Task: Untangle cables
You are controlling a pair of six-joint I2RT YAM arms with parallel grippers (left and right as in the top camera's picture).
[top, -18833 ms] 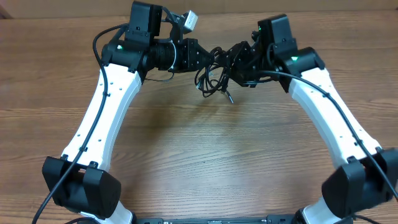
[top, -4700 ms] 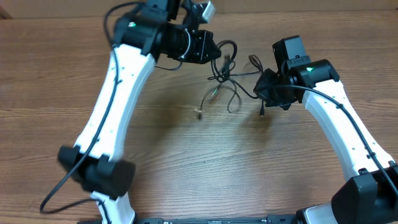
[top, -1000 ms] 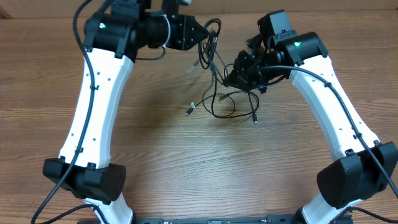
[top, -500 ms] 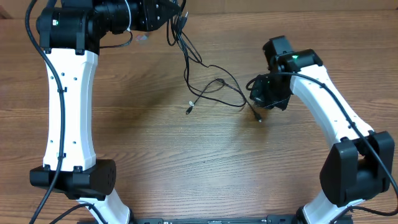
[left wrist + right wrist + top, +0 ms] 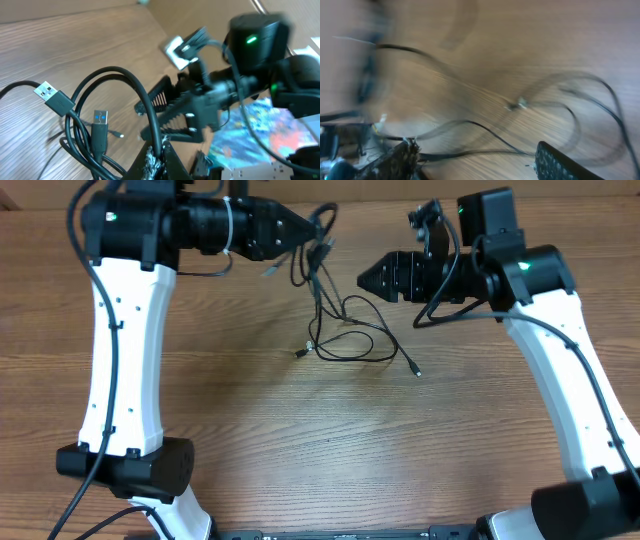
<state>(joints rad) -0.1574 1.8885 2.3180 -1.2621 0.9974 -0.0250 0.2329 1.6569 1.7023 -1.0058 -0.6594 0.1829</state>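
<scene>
Left pincer (image 5: 300, 230) pressed shut on the USB cables (image 5: 111, 71) at 12 o'clock, loops trailing onto the desk (image 5: 300, 450) centre; right pincer (image 5: 368, 278) spread, empty, at 2 o'clock: a one-sided pull may cinch the tangle or slip the bundle.

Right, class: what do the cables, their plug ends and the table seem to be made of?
The cables look sheathed in black rubber or plastic, slightly glossy, bending in soft loops. The plug ends show dark moulded plastic bodies with bright metal shells, apparently USB. The table looks like wood or wood-look laminate, matt, with brown grain lines.
</scene>
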